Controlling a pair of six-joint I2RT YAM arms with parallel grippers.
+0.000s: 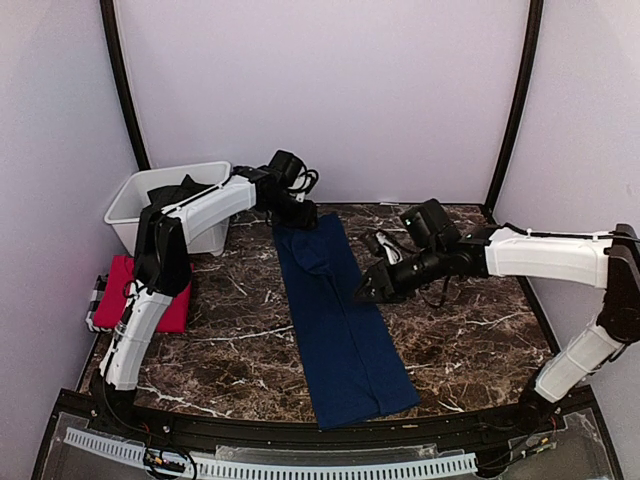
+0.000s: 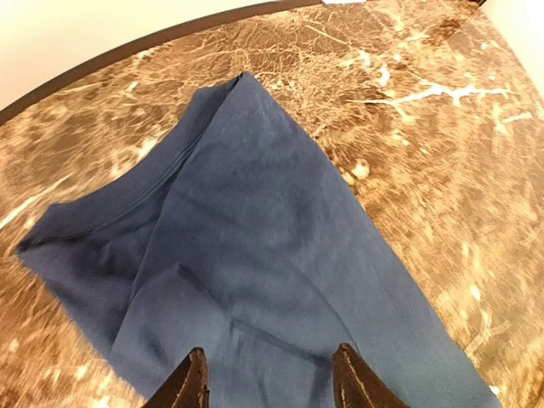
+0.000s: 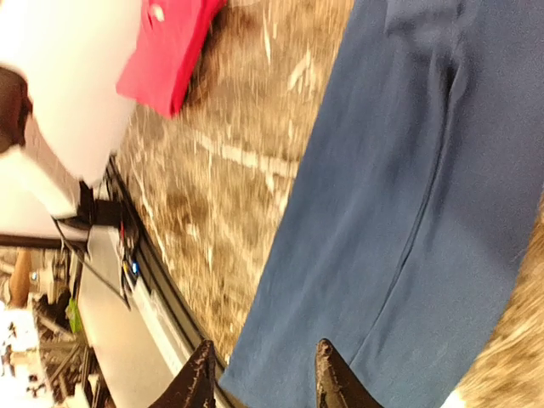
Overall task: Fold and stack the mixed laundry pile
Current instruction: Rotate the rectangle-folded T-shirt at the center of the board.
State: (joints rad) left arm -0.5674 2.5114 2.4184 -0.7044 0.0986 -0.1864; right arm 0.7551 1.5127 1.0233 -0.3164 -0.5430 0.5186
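A navy blue T-shirt (image 1: 340, 320) lies folded into a long narrow strip down the middle of the marble table (image 1: 470, 340). My left gripper (image 1: 300, 213) hovers at the strip's far end. In the left wrist view it (image 2: 270, 374) is open, with the navy cloth (image 2: 255, 229) flat beneath and nothing pinched. My right gripper (image 1: 366, 290) sits at the strip's right edge. In the right wrist view it (image 3: 263, 365) is open above the cloth (image 3: 408, 212). A folded red T-shirt (image 1: 118, 285) lies at the left, partly behind the left arm. A dark garment (image 1: 172, 191) fills the bin.
A white plastic bin (image 1: 135, 200) stands at the back left corner. The left arm (image 1: 160, 260) stretches over the red T-shirt (image 3: 170, 51) and past the bin. A black rail (image 1: 300, 435) runs along the table's near edge. Flat walls close in the back and sides.
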